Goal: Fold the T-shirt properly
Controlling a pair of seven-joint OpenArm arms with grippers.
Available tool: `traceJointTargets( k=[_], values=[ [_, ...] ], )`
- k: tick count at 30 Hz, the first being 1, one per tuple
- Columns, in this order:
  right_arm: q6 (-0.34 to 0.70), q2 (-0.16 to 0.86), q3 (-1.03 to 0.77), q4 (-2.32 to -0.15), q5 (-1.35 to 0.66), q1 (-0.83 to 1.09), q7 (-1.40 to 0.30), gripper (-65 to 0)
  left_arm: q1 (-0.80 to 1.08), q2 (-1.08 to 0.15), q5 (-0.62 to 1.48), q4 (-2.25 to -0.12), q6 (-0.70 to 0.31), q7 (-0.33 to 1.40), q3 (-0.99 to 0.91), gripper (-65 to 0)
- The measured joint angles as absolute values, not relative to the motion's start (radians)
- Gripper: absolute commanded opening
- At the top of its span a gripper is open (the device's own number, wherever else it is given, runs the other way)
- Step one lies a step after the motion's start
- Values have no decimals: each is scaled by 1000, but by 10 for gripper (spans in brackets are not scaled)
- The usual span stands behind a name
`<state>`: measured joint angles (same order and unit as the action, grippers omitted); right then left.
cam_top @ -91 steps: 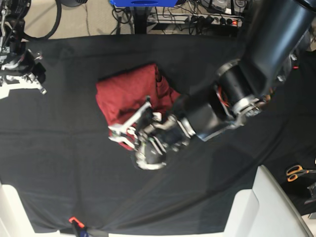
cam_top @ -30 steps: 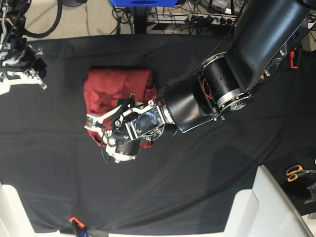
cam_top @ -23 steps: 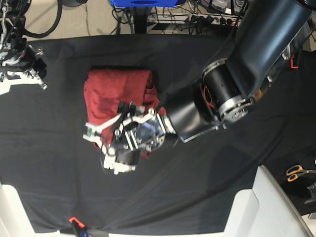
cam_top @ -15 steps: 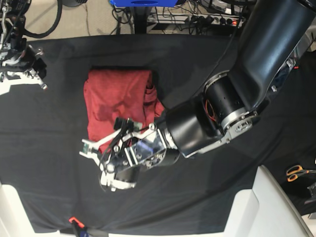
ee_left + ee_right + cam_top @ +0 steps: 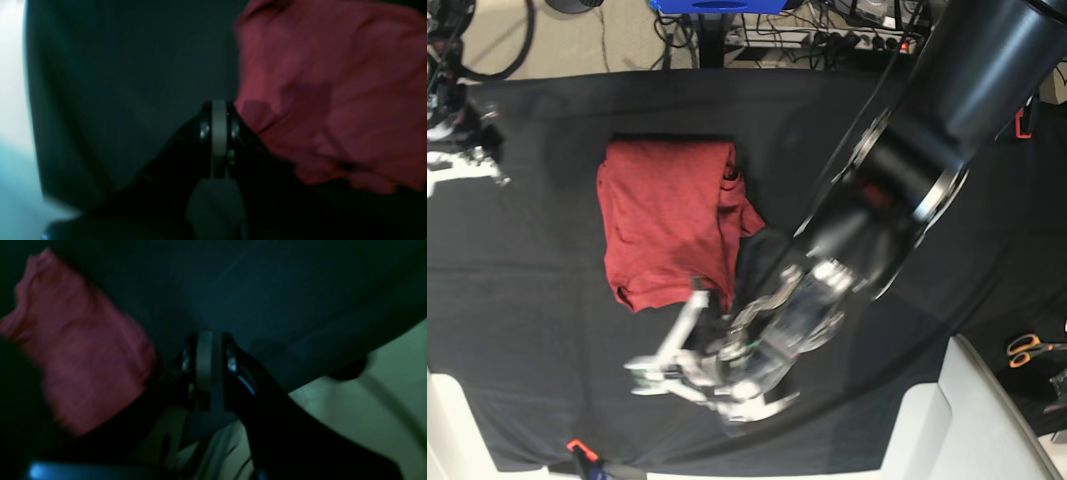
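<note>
The rust-red T-shirt [image 5: 667, 225] lies folded into a compact rectangle on the black table cloth [image 5: 547, 330], left of centre, with a bunched edge along its right side. My left gripper [image 5: 662, 372], blurred by motion, hangs over the cloth in front of the T-shirt, clear of it. In the left wrist view the left gripper [image 5: 218, 115] is shut on nothing, with the T-shirt [image 5: 333, 93] off to the right. My right gripper [image 5: 472, 165] sits at the far left edge, away from the T-shirt. In the right wrist view the right gripper [image 5: 206, 355] is shut and empty, with the T-shirt [image 5: 76, 346] to its left.
The thick black left arm [image 5: 927, 150] crosses the right half of the table. Orange-handled scissors [image 5: 1027, 348] lie at the right edge. A small orange clamp [image 5: 577, 447] holds the cloth at the front. White table corners [image 5: 967, 410] show in front. Cables and a blue object [image 5: 717, 5] lie behind.
The left gripper let go of the T-shirt's front edge, drew back toward the front of the table and shut. The T-shirt stays folded flat. The right arm barely shifted.
</note>
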<state>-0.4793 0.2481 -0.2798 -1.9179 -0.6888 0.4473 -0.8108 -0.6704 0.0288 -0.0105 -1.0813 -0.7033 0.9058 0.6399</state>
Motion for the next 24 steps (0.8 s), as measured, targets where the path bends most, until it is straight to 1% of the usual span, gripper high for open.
traceJointTargets(
  k=[3,5,8,11,14,17,19,22,24],
  values=[
    [-480,250,-281,-1936,-596,456,-817,-600,-500,-41,-179,-1345,-699,903,543,-650],
    [-472,244,-282,-1966,-567,481,-816,-600,-368,-79,-269,-1526,-706,844,500,-650],
    [-474,246,-282,-1975,-567,511,-816,-600,-208,-141,-352,-1678,-707,769,440,-650],
    [-471,248,-284,-1975,-567,534,-812,-600,-76,-219,-367,-1732,-707,751,333,-650],
    [-471,250,-284,-1975,-567,556,-813,-600,5,-263,-365,-1748,-703,769,183,-650],
    [-469,252,-312,-1977,-570,587,-794,-600,63,-303,-250,-1803,-705,750,52,-650],
    [-471,256,-353,-1977,-563,618,-788,-600,112,-352,-183,-1846,-705,744,-24,-650],
    [-471,268,-413,-1977,-567,672,-791,-600,186,-414,-137,-1869,-704,762,-125,-650],
    [-423,286,-448,-1977,-564,712,-792,-600,233,-436,-120,-1871,-704,757,-161,-650]
  ],
)
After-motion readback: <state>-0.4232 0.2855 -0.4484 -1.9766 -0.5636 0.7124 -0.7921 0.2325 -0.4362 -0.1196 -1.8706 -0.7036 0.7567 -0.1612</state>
